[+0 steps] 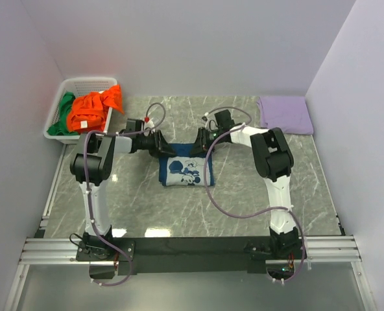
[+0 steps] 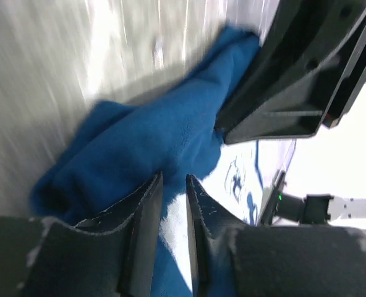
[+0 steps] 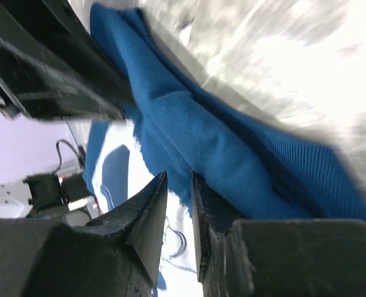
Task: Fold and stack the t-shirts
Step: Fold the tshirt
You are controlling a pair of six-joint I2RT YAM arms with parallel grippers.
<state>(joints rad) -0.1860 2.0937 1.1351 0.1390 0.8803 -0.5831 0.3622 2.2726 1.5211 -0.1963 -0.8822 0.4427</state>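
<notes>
A navy blue t-shirt (image 1: 187, 170) with a white chest print lies folded into a small rectangle at the middle of the table. My left gripper (image 1: 161, 146) hovers low over its far left corner and my right gripper (image 1: 202, 144) over its far right corner, facing each other. In the left wrist view the left gripper (image 2: 174, 178) stands narrowly open over the blue cloth (image 2: 152, 130), nothing pinched. The right gripper (image 3: 178, 175) is likewise narrowly open above the blue cloth (image 3: 232, 154). An orange t-shirt (image 1: 91, 110) and a green t-shirt (image 1: 65, 107) lie in the basket.
The white slotted basket (image 1: 82, 81) stands at the far left corner against the wall. A folded lilac cloth (image 1: 285, 114) lies at the far right. White walls close in the table on the left, back and right.
</notes>
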